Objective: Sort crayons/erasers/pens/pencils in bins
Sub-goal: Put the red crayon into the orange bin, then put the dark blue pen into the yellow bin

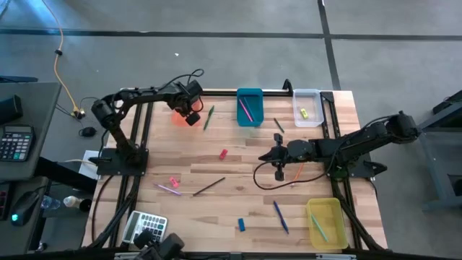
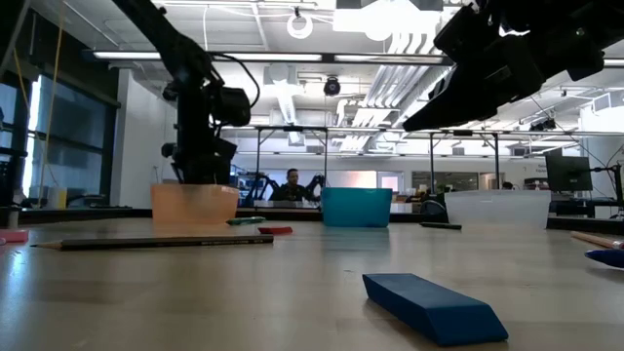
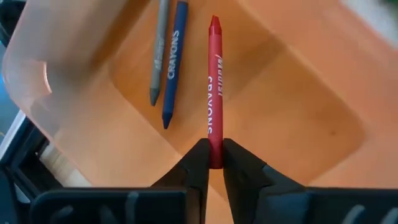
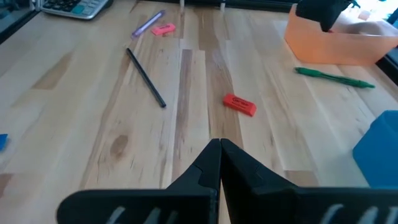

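Note:
My left gripper (image 1: 186, 115) hangs over the translucent orange bin (image 3: 298, 124) at the table's far left, shut on a red crayon (image 3: 214, 87). A grey crayon (image 3: 159, 53) and a blue crayon (image 3: 173, 62) lie on the bin's floor. Mid-table, my right gripper (image 4: 219, 149) is shut and holds nothing. A red eraser (image 4: 239, 104), a dark pencil (image 4: 146, 78) and a green pen (image 4: 336, 77) lie on the wood beyond it. The teal bin (image 1: 250, 107) and clear bin (image 1: 307, 107) stand at the far edge, the yellow bin (image 1: 325, 222) at the near right. My left gripper pinches the red crayon's blunt end (image 3: 215, 155) between its two fingers. The fingers come steeply from above, in line with the crayon. The crayon points away from the fingers, tip first, down into the orange bin. Whether the tip touches the floor I cannot tell.
A pink eraser (image 1: 174, 182) and a purple pen (image 1: 167, 188) lie near the left. A blue eraser (image 1: 242, 224) and a blue pen (image 1: 280, 215) lie near the front edge. A calculator (image 1: 141, 225) sits at the near left corner. An orange pencil (image 1: 292, 175) lies under my right arm.

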